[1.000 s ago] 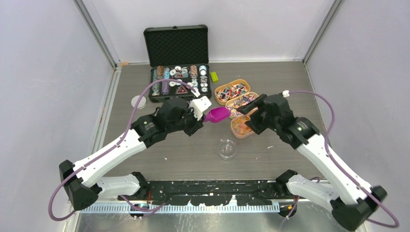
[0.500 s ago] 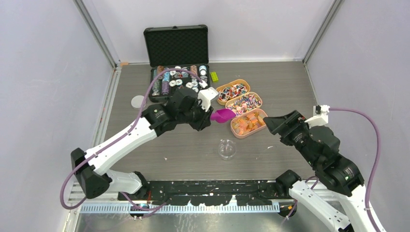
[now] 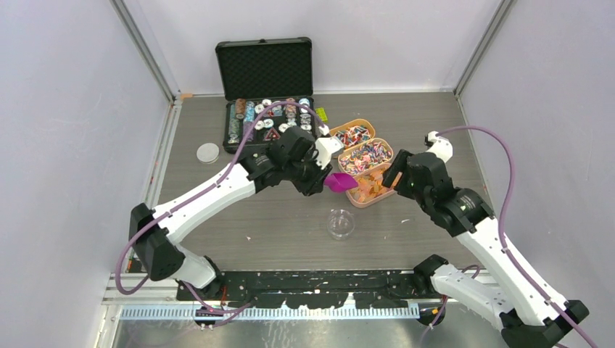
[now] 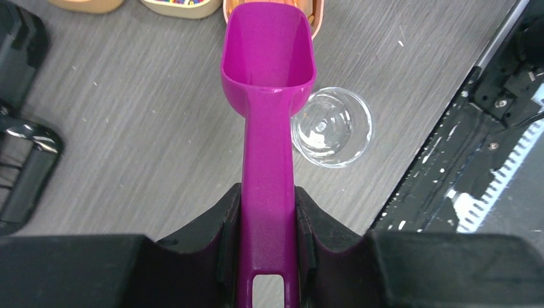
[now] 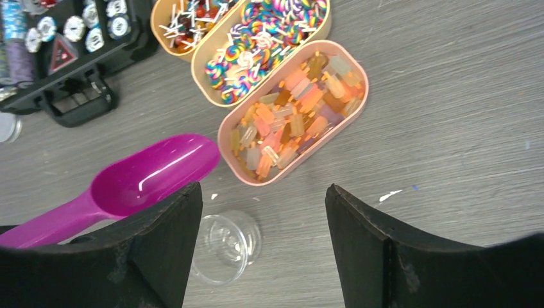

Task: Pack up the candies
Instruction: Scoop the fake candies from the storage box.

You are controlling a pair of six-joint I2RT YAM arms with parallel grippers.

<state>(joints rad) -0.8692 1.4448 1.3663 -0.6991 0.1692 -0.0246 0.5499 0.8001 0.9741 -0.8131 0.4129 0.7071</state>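
Observation:
The candies lie in three oval trays: orange and pink wrapped ones [image 5: 295, 109] in the nearest pink tray [image 3: 373, 186], rainbow swirls [image 5: 256, 45] in the middle tray [image 3: 366, 154], red and white ones [image 5: 189, 16] in the far tray [image 3: 349, 135]. My left gripper [image 4: 267, 212] is shut on the handle of the magenta scoop [image 4: 268, 48]. The scoop is empty and its tip is at the near-left rim of the pink tray [image 5: 231, 151]. My right gripper [image 5: 263, 212] is open and empty, hovering just right of that tray. A clear cup [image 3: 340, 223] stands empty below the scoop.
An open black case [image 3: 265, 94] with rows of poker chips sits at the back left. A small yellow-green block [image 3: 320, 114] lies beside it. A round clear lid [image 3: 208, 152] lies at the left. The arm bases and black rail [image 3: 319, 279] run along the near edge.
My left arm has carried the scoop rightward to the pink tray's edge. My right arm swung out to the right, then came back beside the tray.

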